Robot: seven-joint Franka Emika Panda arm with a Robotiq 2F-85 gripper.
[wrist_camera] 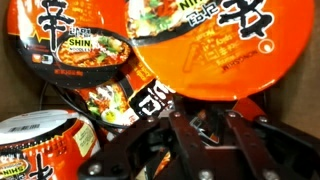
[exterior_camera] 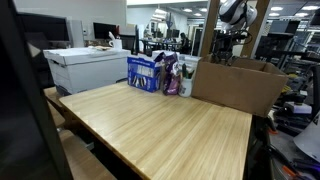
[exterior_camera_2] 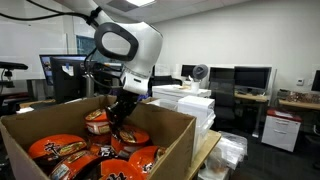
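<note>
An open cardboard box (exterior_camera_2: 172,132) (exterior_camera: 240,86) holds several orange Shin noodle bowls (exterior_camera_2: 60,150). My gripper (exterior_camera_2: 121,113) reaches down into the box among them. In the wrist view the gripper (wrist_camera: 203,116) has its two fingers almost together, with a large tilted orange noodle bowl (wrist_camera: 215,45) right above them. A second bowl (wrist_camera: 75,40) lies at the upper left and a third (wrist_camera: 35,140) at the lower left. In the exterior view from the table side, the gripper shows above the box wall.
The box stands at the far corner of a wooden table (exterior_camera: 160,125). Snack bags (exterior_camera: 170,77) stand next to the box. A white storage box (exterior_camera: 85,68) sits beyond the table's edge. White boxes (exterior_camera_2: 188,100) are stacked behind the cardboard box, with desks and monitors (exterior_camera_2: 250,78) further back.
</note>
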